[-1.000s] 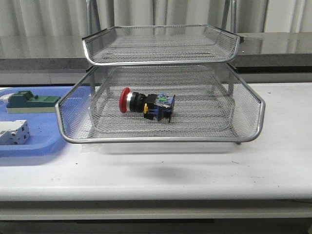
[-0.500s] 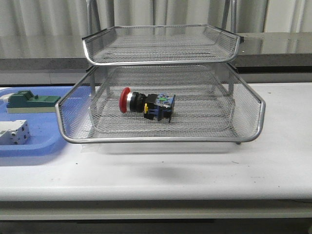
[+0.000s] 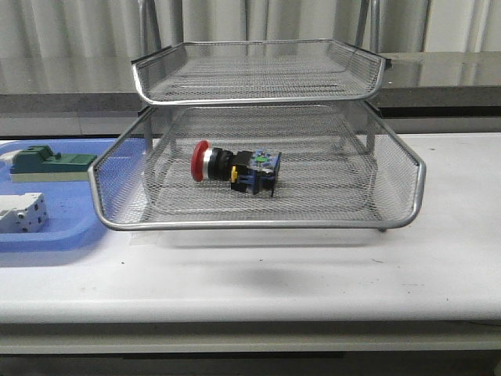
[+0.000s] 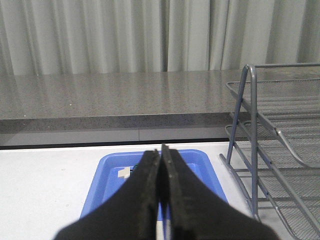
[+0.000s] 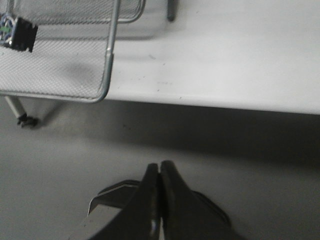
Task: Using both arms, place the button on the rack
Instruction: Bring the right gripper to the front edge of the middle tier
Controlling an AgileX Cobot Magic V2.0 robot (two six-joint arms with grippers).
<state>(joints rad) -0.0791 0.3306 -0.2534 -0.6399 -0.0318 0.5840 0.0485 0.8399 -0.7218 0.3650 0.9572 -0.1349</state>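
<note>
So, going from closest to farthest, using the rack [image 3: 258, 157] as my reference. Nearest is the front strip of the white table [image 3: 313, 274], bare in front of the rack's lower tray. My right gripper [image 5: 159, 172] has its jaws pressed together with nothing between them; it hangs off the table's front edge with the floor under it, well apart from the rack, and its camera just catches the corner of the lower tray and the blue-black end of the button.

The button [image 3: 233, 169] is lying on its side on the mesh floor of the rack's pulled-out lower tray, about the middle, a bit toward the left. Red mushroom cap points left, contact block with the green and yellow bits points right. Nothing of mine is touching it.

Left of the rack, touching or nearly touching the lower tray's left rim, is the flat blue tray [image 3: 47, 235]. A white terminal block [image 3: 22, 213] sits in its nearer part, a green block [image 3: 51, 163] farther back.

My left gripper [image 4: 160, 170] also has its jaws closed and empty, hovering in front of the blue tray, with the rack's wire legs off to one side.

Above the button is the rack's next tray, holding nothing. Behind the rack is a grey ledge [image 3: 70, 86], then pale curtains [image 4: 100, 35].
</note>
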